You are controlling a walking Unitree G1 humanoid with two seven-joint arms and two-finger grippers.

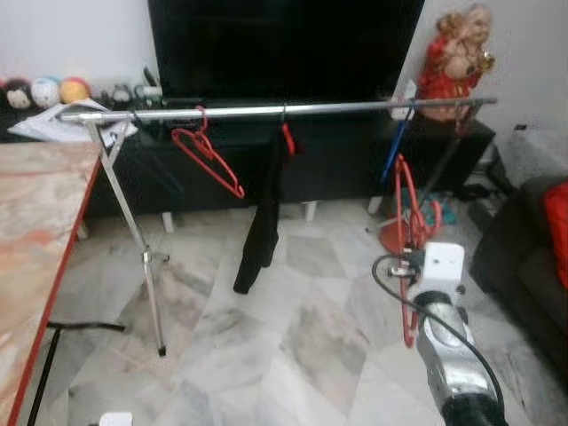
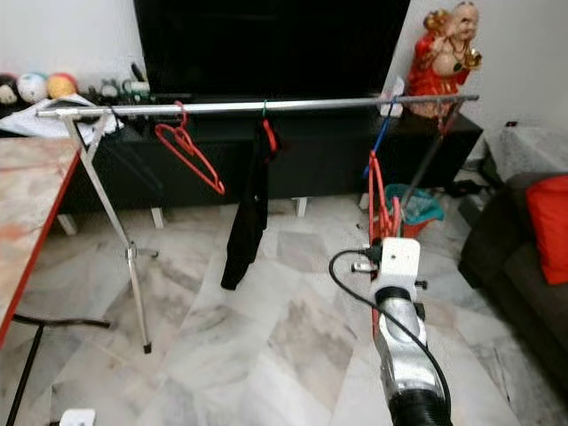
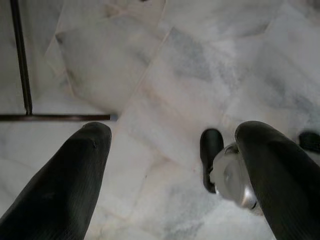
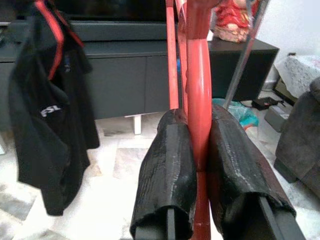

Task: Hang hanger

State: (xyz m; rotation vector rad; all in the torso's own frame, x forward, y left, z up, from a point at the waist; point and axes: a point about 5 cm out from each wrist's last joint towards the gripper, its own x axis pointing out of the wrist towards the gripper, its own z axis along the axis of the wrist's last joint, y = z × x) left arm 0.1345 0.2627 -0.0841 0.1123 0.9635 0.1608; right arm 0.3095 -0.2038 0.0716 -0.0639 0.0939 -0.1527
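A silver rail [image 1: 266,110] spans a garment rack in front of a dark TV cabinet. On it hang an empty red hanger [image 1: 207,158] and a black garment [image 1: 264,222] on a second hanger. My right gripper [image 4: 196,145] is shut on a red hanger [image 1: 409,222], held upright below the rail's right end; the red bar runs between its fingers [image 4: 167,165]. In the left wrist view my left gripper [image 3: 175,165] hangs open over the marble floor.
A marble-topped table [image 1: 40,231] with red edge stands at the left. The rack's leg [image 1: 142,257] reaches the floor nearby. A dark sofa [image 1: 532,248] with a red cushion sits at the right. A red figurine [image 1: 454,62] stands on the cabinet.
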